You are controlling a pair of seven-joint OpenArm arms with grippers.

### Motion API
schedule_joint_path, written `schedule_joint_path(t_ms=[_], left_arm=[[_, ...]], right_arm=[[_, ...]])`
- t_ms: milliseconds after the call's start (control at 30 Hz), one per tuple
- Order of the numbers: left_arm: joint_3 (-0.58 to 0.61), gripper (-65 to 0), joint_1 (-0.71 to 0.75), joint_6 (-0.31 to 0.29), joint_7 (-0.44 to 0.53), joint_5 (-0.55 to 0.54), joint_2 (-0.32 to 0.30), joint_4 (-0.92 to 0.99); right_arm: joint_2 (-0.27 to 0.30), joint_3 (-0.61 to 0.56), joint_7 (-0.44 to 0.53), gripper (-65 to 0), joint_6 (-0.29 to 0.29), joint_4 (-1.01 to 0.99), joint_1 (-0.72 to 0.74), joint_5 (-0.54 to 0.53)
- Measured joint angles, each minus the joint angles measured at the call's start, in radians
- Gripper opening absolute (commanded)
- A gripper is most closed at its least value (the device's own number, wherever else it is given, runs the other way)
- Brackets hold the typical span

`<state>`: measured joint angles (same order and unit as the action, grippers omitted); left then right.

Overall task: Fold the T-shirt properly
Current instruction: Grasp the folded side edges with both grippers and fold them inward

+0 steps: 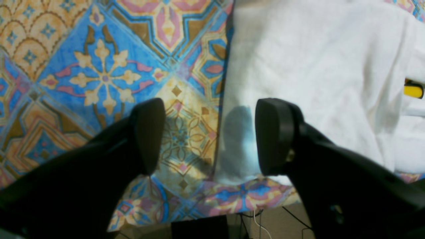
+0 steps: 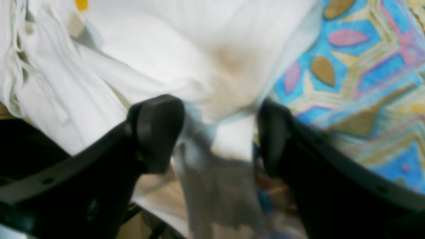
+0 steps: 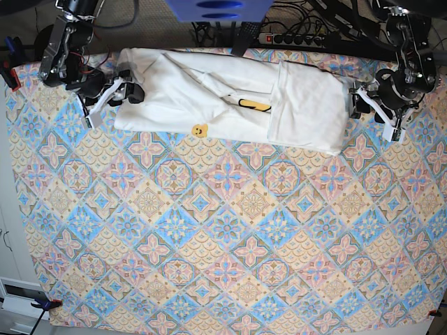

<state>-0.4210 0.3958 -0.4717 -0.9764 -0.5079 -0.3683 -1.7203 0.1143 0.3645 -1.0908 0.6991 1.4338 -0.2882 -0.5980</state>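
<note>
The T-shirt (image 3: 230, 98) lies white side up as a long folded band along the far edge of the table, with small yellow prints showing. At the band's left end in the base view, my right gripper (image 3: 130, 91) is open. Its wrist view shows a limp fold of the T-shirt (image 2: 229, 66) between the spread fingers (image 2: 159, 132) of the right gripper (image 2: 217, 136), not pinched. My left gripper (image 3: 359, 102) is open at the band's other end. From the left wrist, the left gripper (image 1: 211, 132) straddles the edge of the T-shirt (image 1: 315, 73), with one finger (image 1: 275, 136) over the cloth.
A patterned blue, orange and pink tablecloth (image 3: 223, 230) covers the table. Cables lie behind the far edge. Clamps sit at the table's corners (image 3: 8, 73). In the left wrist view the table edge and floor cables (image 1: 262, 225) show below.
</note>
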Motion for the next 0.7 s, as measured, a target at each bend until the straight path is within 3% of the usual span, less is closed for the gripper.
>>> schedule_joint_path(t_ms=[200,500,700], left_arm=[[0.0,-22.6,0.0,0.0,0.0,0.0,0.0,0.0],[0.0,-22.6,-0.005,0.0,0.0,0.0,0.0,0.0],[0.0,-22.6,-0.005,0.0,0.0,0.0,0.0,0.0]], right_arm=[[-0.033,-0.005,0.015,-29.6,0.0,0.0,-0.012,-0.012],[-0.037,-0.007,-0.008,-63.4,-0.003,-0.008,-0.032,-0.009],[-0.037,0.023,-0.01,-64.9,0.013,-0.068,-0.014,-0.04]])
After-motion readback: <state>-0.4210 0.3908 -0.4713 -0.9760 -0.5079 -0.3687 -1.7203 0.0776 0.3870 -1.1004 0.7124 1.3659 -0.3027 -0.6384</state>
